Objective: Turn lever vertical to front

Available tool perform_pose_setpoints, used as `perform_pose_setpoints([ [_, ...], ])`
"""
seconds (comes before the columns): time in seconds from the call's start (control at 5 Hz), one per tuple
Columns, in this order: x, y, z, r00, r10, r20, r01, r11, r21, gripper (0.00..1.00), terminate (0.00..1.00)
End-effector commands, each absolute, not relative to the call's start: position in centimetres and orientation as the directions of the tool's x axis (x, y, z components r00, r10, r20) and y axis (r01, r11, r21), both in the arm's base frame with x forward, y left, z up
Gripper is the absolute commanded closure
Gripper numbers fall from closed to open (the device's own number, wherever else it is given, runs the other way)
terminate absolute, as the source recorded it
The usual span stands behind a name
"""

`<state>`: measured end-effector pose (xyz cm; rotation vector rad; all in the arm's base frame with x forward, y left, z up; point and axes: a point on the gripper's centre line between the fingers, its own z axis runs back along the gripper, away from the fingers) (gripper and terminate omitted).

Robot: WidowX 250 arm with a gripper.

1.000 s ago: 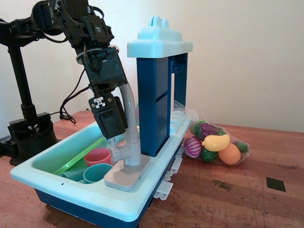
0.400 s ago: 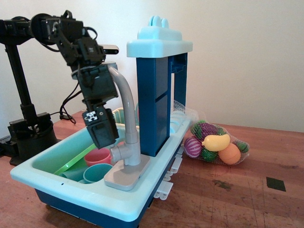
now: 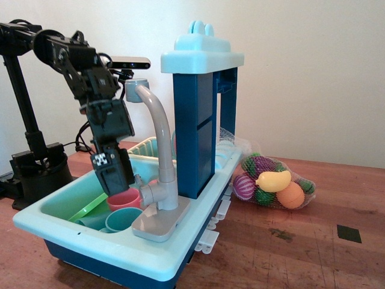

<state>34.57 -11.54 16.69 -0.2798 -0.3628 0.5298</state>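
Note:
The toy faucet's tall curved spout (image 3: 157, 123) stands on a beige base (image 3: 157, 221) at the near rim of the light-blue sink (image 3: 114, 251). The lever (image 3: 138, 180) is a short grey-beige stick rising from the stubby side cylinder (image 3: 151, 194) on the spout's left. My black gripper (image 3: 117, 186) hangs over the basin just left of the lever, apart from it by a small gap, fingers pointing down. I see it side-on, so the jaws' opening does not show. It holds nothing that I can see.
In the basin lie a flat green board (image 3: 89, 208), a pink cup (image 3: 125, 198) and teal cups (image 3: 119, 219). A dark blue tower (image 3: 195, 132) with a light-blue top stands right of the faucet. A net bag of toy fruit (image 3: 274, 183) lies on the wooden table. A black stand (image 3: 33, 165) is at far left.
My gripper has drawn back to the left and slightly down, from right against the faucet's side cylinder to a spot clear of it. The lever now shows, standing up.

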Motion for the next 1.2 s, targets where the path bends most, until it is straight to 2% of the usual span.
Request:
perform_pose_setpoints([
  [0.0, 35.0, -10.7, 15.5, 0.808, 0.550, 0.212, -0.459, 0.813, -0.358, 0.00, 0.00],
  [0.2, 33.6, -10.4, 13.9, 0.803, 0.569, 0.177, -0.489, 0.799, -0.350, 0.00, 0.00],
  [0.4, 28.5, -9.8, 14.7, 0.754, 0.629, 0.188, -0.563, 0.767, -0.308, 0.00, 0.00],
  [0.6, 23.5, -9.9, 16.8, 0.665, 0.702, 0.256, -0.639, 0.712, -0.291, 0.00, 0.00],
  [0.8, 18.8, -10.1, 17.8, 0.641, 0.723, 0.256, -0.668, 0.690, -0.277, 0.00, 0.00],
  [1.0, 19.3, -10.0, 17.8, 0.704, 0.679, 0.207, -0.621, 0.731, -0.284, 0.00, 0.00],
])
